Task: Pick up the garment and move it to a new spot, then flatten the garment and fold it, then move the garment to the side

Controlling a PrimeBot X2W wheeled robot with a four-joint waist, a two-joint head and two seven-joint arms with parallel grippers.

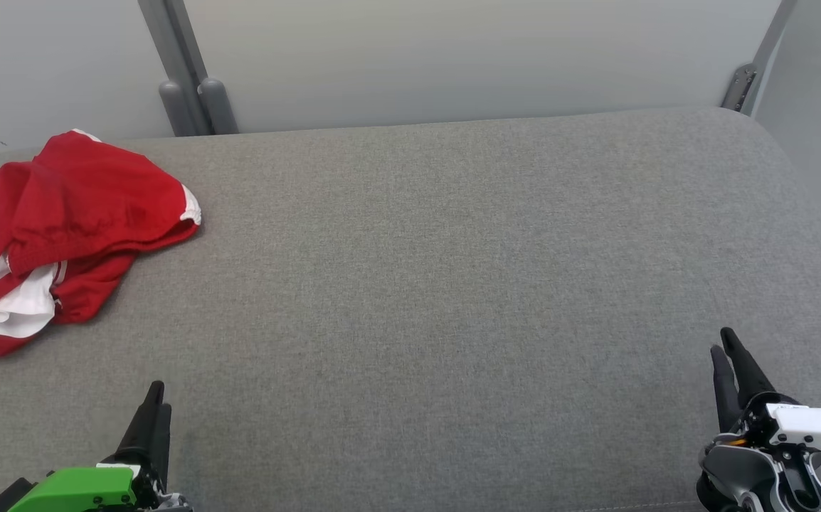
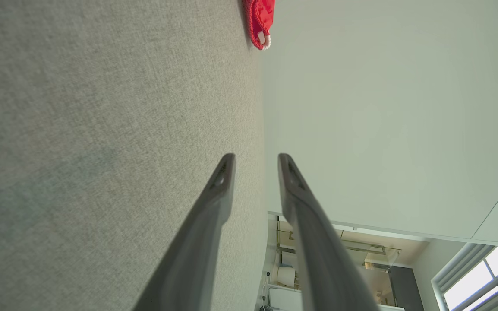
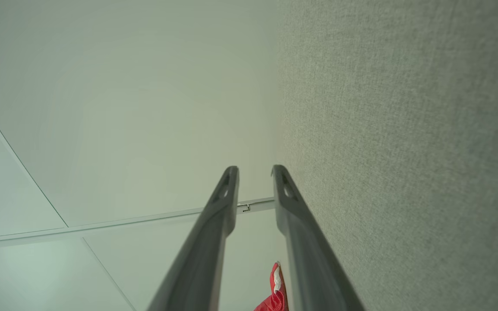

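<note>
The garment (image 1: 62,227), red with white trim, lies crumpled at the far left of the grey fabric surface (image 1: 453,284). A corner of the garment (image 2: 260,21) shows at the top of the left wrist view, and another bit of the garment (image 3: 275,293) at the bottom of the right wrist view. My left gripper (image 1: 156,398) sits at the near left, well short of the garment, its fingers slightly apart with nothing between them. My right gripper (image 1: 727,345) is at the near right, far from the garment, also slightly open and empty.
Pale wall panels rise behind the surface, with grey posts (image 1: 190,107) at the back left and a metal bracket (image 1: 738,87) at the back right. The surface rounds off at its right edge.
</note>
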